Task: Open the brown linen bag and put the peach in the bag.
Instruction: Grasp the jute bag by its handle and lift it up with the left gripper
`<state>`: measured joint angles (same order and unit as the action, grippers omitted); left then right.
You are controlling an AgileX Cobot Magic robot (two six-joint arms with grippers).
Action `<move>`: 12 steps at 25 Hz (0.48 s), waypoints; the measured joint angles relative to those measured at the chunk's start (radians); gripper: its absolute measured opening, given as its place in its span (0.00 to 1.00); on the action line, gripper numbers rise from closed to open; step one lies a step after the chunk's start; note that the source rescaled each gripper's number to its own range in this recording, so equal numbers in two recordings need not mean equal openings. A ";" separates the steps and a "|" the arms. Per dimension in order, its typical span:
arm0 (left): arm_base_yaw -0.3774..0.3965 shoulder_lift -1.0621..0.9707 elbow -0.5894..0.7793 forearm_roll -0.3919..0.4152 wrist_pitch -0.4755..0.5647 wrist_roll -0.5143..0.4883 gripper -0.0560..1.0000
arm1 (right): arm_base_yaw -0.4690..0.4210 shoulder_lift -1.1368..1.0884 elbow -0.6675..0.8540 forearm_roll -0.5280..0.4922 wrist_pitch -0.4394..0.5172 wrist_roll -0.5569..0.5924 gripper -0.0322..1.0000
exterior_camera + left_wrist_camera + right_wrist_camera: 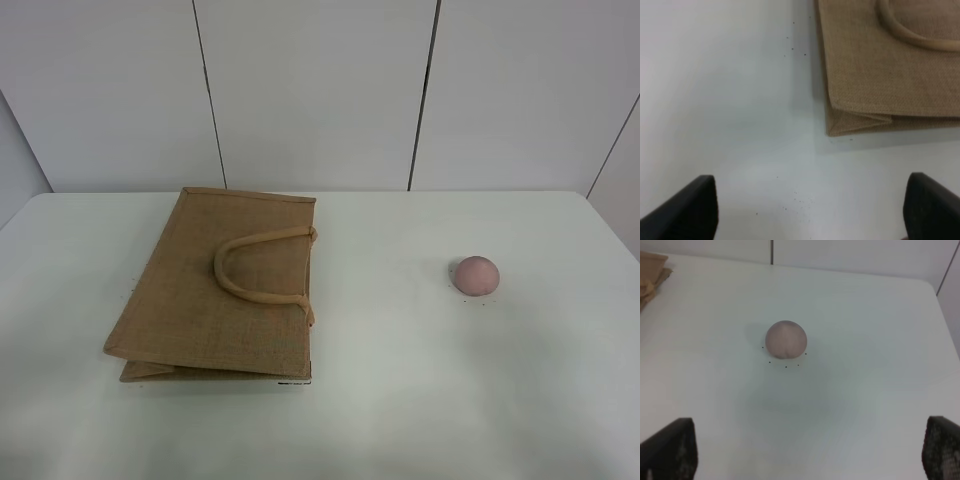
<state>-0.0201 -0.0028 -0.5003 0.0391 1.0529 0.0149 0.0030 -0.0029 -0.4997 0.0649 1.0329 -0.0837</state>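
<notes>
White bench (420,400) carries everything. Brown linen bag (225,290) lies flat and closed, beige handle (255,272) looped on top face; second handle hard to make out. Peach (476,274) on bench, well apart from bag, off its handle edge, untouched. Pincers seen in wrist views only, fingertips cut off by frame. Left pincer (810,212): spread wide, gripping nothing, near bag's folded corner, not touching. Right pincer (810,452): spread wide, empty, far from bag, peach ahead, clear of both fingers
</notes>
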 joint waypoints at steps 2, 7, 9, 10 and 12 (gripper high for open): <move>0.000 0.000 0.000 0.000 0.000 0.000 1.00 | 0.000 0.000 0.000 0.000 0.000 0.000 1.00; 0.000 0.000 0.000 0.000 0.000 0.000 1.00 | 0.000 0.000 0.000 0.000 0.000 0.000 1.00; 0.000 0.000 0.000 0.000 0.000 0.000 1.00 | 0.000 0.000 0.000 0.000 0.000 0.000 1.00; 0.000 0.000 0.000 0.000 0.000 0.000 1.00 | 0.000 0.000 0.000 0.000 0.000 0.000 1.00; 0.000 0.000 -0.004 0.000 -0.001 0.002 1.00 | 0.000 0.000 0.000 0.000 0.000 0.000 1.00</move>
<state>-0.0201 -0.0028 -0.5043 0.0391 1.0520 0.0169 0.0030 -0.0029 -0.4997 0.0649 1.0329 -0.0837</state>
